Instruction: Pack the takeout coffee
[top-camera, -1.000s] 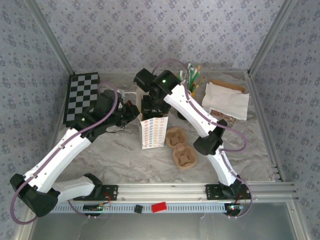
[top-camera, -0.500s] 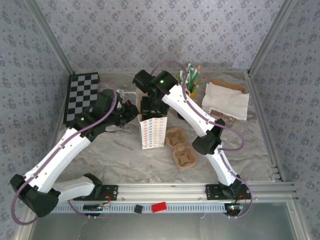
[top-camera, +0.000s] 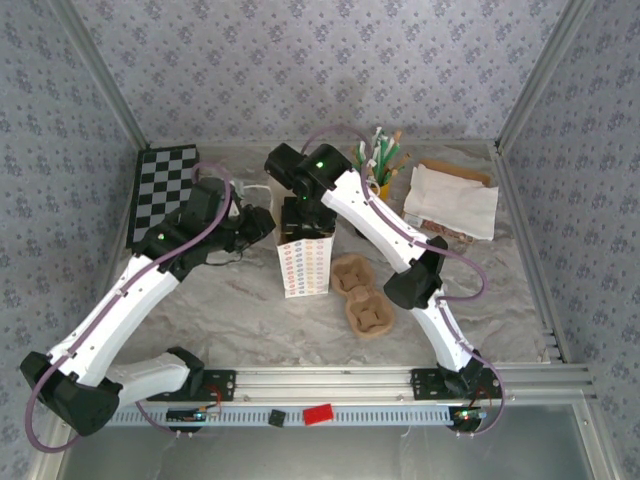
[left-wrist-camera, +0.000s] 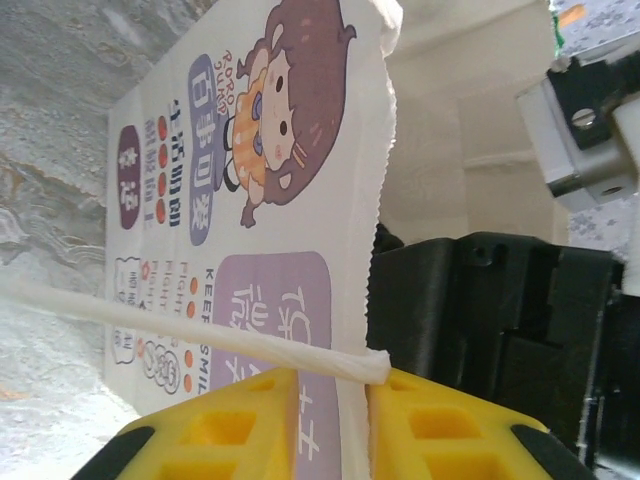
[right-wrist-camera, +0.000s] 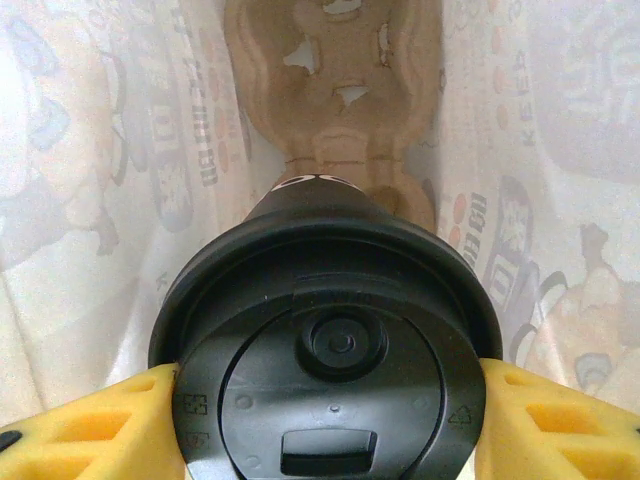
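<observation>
The takeout coffee (right-wrist-camera: 335, 345), a dark cup under a round black lid, hangs inside the white dotted paper bag (top-camera: 305, 268). My right gripper (right-wrist-camera: 330, 400) is shut on it, one yellow finger on each side of the lid. A brown cardboard carrier (right-wrist-camera: 335, 90) lies on the bag's floor just below the cup. In the top view my right gripper (top-camera: 303, 212) reaches down into the bag's mouth. My left gripper (left-wrist-camera: 333, 385) stands at the bag's rim (left-wrist-camera: 375, 200), jaws slightly apart around the paper edge, and the bag's twisted handle (left-wrist-camera: 180, 325) crosses the fingertips.
A second cardboard carrier (top-camera: 360, 297) lies on the table right of the bag. A checkerboard (top-camera: 163, 195) sits at the back left. A cup of stirrers (top-camera: 382, 160) and folded napkins (top-camera: 455, 200) stand at the back right.
My left gripper's jaws have parted a little at the bag's rim. The right arm has sunk slightly deeper into the bag with the cup.
</observation>
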